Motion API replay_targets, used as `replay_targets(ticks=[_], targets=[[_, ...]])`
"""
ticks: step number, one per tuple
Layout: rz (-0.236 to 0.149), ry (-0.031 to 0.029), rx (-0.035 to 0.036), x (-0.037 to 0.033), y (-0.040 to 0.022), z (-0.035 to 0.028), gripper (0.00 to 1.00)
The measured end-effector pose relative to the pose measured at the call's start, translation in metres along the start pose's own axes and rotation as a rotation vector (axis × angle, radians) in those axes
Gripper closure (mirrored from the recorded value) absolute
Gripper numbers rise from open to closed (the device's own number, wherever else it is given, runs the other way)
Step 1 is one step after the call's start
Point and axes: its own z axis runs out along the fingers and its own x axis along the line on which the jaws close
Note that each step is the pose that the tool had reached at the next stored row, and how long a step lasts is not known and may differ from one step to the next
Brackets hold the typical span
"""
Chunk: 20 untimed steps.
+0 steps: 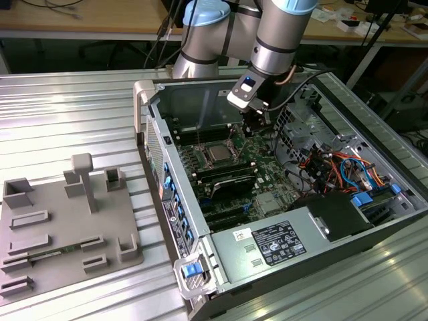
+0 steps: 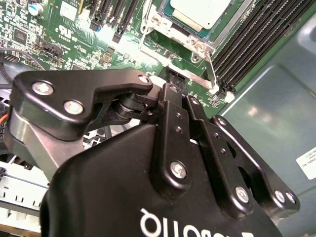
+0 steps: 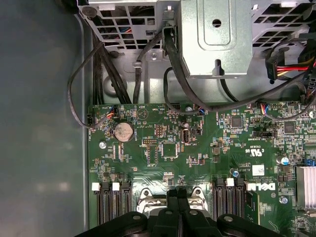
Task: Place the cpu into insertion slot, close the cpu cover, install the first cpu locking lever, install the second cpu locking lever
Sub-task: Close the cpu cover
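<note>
While cpu [image 2: 197,10] sits in insertion slot [image 2: 148,29], tool [image 2: 174,81] jaws together, at slot's edge

Print too fine to read covers the power supply label [image 1: 279,243]; white lettering marks the motherboard [image 3: 207,170].

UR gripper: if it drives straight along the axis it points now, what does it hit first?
Probably the silvery locking lever beside the cpu cover: the gripper, shut, points down right at it, with the cpu just beyond. Depth is unclear; it may already touch.
</note>
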Motion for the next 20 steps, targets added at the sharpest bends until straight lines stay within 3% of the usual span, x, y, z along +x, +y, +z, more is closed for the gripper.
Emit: replay_targets(ticks=[20], targets=[[0.0,0.0,0.0,-0.0001,-0.0053,-0.0002,0.89]])
